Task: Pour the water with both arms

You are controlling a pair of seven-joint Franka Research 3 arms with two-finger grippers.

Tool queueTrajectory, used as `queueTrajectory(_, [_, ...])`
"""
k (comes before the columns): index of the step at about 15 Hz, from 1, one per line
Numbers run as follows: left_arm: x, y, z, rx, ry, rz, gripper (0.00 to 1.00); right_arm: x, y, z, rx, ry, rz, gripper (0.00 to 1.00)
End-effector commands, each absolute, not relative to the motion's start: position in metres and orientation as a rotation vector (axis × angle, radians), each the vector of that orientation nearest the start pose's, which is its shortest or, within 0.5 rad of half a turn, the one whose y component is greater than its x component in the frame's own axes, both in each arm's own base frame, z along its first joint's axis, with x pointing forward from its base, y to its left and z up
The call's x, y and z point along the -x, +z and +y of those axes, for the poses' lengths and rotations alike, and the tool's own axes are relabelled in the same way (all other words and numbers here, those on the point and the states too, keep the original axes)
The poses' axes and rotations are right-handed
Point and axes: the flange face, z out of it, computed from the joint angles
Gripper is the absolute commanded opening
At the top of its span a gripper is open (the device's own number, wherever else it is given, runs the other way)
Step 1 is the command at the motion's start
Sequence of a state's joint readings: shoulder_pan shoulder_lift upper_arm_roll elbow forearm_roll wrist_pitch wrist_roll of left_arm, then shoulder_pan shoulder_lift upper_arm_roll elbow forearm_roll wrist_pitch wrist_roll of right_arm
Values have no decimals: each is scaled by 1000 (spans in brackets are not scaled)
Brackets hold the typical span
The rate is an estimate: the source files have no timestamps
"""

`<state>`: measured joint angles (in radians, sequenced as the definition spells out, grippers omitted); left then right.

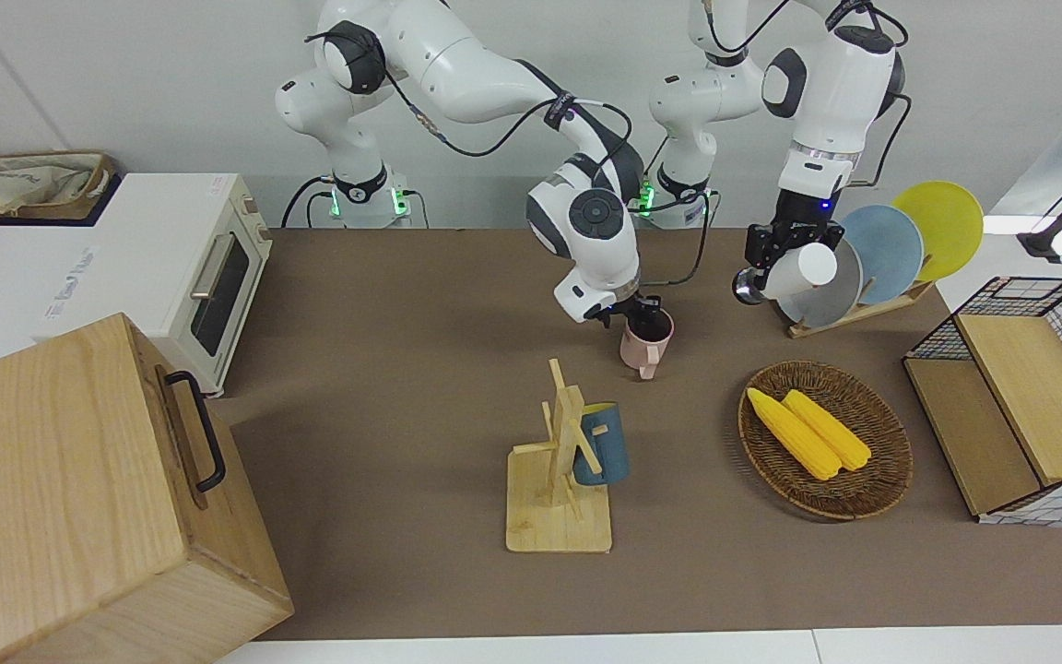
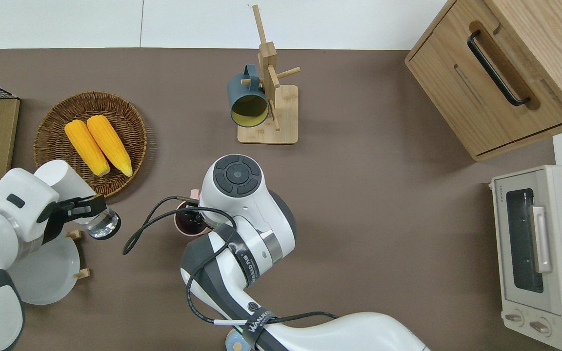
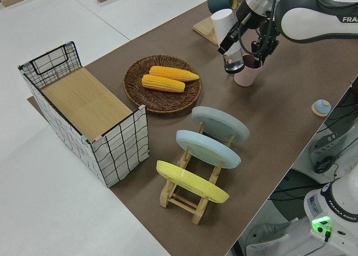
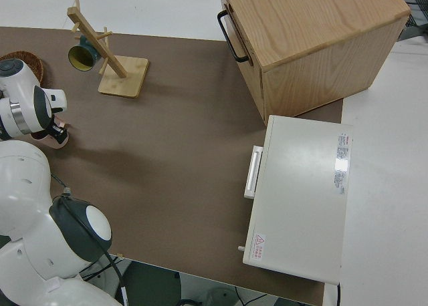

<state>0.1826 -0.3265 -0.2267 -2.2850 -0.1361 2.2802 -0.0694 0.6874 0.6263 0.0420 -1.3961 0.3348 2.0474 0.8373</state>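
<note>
Left gripper [image 1: 784,242] grips a tilted bottle [image 1: 794,273]; right gripper [image 1: 643,318] opens at the pink mug [image 1: 645,349] rim. Best: centre the spout over the mug before tipping further.

The table [image 1: 402,304] is brown. A pink mug [image 1: 646,349] contrasts with a dark blue mug [image 1: 603,447] lined yellow. Yellow corn cobs [image 1: 808,432] lie in a dark brown woven basket [image 1: 872,480]. The plates [image 3: 208,151] are grey, blue and yellow. The wire crate [image 3: 120,144] is white with a black grid.

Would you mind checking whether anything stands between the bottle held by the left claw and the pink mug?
Nothing visible does: the bottle in the left claw hangs beside the pink mug, which the right claw is letting go.
</note>
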Motion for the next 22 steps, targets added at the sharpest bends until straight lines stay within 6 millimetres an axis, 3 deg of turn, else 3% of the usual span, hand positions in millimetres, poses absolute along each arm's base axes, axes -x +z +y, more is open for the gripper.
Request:
queueTrajectory(1, [-467,516,-49,3152,-554,-129,10,-536,375,488,2822,267,377,987])
queueTrajectory(6, [-462,509,-53,3160,-534,-119,10,-544,441,457,2779,244,420,987])
queueTrajectory(9, [-461,507,-52,3160,-527,-113,10,-555,481,425,2752,208,447,990])
queueTrajectory(12, [-453,507,-55,3159,-510,-96,10,-560,533,361,2792,227,406,990])
queueTrajectory(18, [-420,503,-92,3172,-396,29,10,-572,584,246,2958,141,226,990])
queueTrajectory(22, [-413,495,-112,3194,-325,78,10,-588,599,155,3019,96,60,990])
